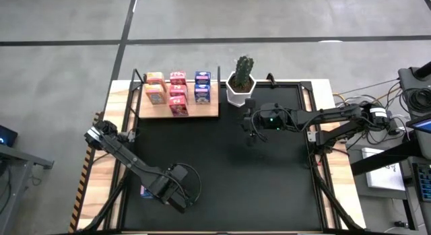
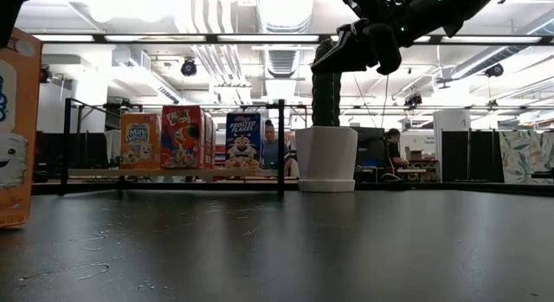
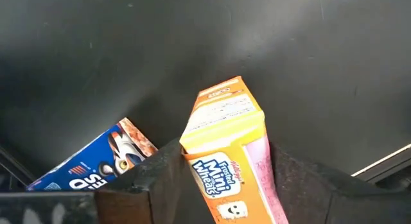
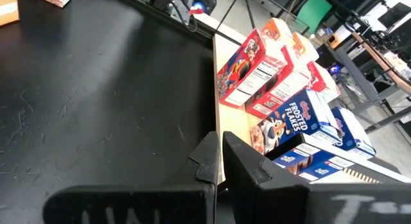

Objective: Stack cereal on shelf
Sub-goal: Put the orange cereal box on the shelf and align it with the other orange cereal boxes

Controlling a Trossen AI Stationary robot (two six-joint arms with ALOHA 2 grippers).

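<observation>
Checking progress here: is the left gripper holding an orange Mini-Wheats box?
Yes, the orange Mini-Wheats box sits clamped in the left gripper.

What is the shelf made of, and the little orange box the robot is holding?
The shelf looks like pale, matte wood with thin black posts, probably metal. The orange box in the left end effector looks like printed cardboard, with folded edges and a slight sheen.

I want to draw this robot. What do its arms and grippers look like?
Both arms are dark, nearly black, built from slim tube-like links with chunkier joints. The right arm has a small green light near its wrist, a white band near its base, and thin cables trailing off it. The left arm has a looping black cable. The left gripper has two dark, flat fingers.
</observation>
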